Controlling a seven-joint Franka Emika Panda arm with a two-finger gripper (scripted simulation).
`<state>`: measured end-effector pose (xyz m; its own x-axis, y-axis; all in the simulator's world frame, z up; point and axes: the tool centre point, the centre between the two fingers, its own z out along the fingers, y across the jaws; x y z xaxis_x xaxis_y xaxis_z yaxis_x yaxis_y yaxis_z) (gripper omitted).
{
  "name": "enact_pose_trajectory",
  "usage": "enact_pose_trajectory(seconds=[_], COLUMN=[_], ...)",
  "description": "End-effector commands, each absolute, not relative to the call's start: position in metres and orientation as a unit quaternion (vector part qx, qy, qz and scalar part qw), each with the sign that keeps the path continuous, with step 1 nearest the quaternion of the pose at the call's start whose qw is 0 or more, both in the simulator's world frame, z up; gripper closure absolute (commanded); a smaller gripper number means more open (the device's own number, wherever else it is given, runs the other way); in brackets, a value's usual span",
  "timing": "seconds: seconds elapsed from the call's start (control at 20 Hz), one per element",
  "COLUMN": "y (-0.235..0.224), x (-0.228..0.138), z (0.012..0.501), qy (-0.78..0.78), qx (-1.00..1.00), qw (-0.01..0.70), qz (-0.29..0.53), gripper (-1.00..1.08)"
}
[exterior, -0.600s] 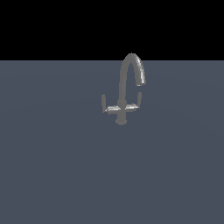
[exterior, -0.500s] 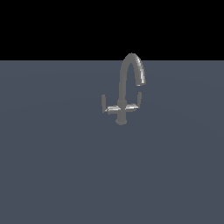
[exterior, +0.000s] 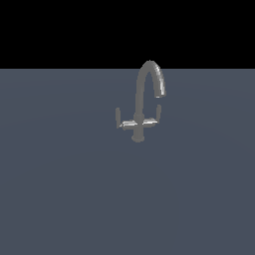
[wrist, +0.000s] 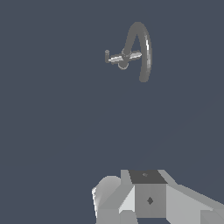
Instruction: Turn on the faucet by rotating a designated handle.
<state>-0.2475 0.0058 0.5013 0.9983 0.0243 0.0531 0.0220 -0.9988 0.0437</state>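
The faucet [exterior: 141, 107] is a small grey metal tap standing on the flat grey-blue surface, and its arched spout hooks toward the exterior view's right. The handle [exterior: 124, 122] is the thin lever on the side away from the hook, ending in an upturned tip; its twin lever [exterior: 153, 118] points the hook's way. In the wrist view the faucet [wrist: 139, 50] and the handle [wrist: 113, 58] appear far off. Only a blocky grey part of my gripper [wrist: 146, 194] shows at that picture's edge, well apart from the faucet, with its fingers hidden. The exterior view shows no arm.
A plain grey-blue surface [exterior: 74, 199] spreads around the faucet on all sides. Behind it the background is black. No other objects show.
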Motion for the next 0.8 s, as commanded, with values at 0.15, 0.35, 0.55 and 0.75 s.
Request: enact_pose_trajectory(seconds=[0.15,0.35,0.55,0.75], y=[0.005,0.004,0.001,-0.002], x=[-0.247,-0.243,-0.238,-0.230], z=[0.501,0.500,0.497,0.493], qy=[0.015,0.032,0.058,0.097], qx=[0.999,0.999,0.997,0.994], qw=[0.024,0.031,0.042,0.057], qz=[0.026,0.020,0.009,-0.007], gripper=[1.08,1.08,1.08,1.08])
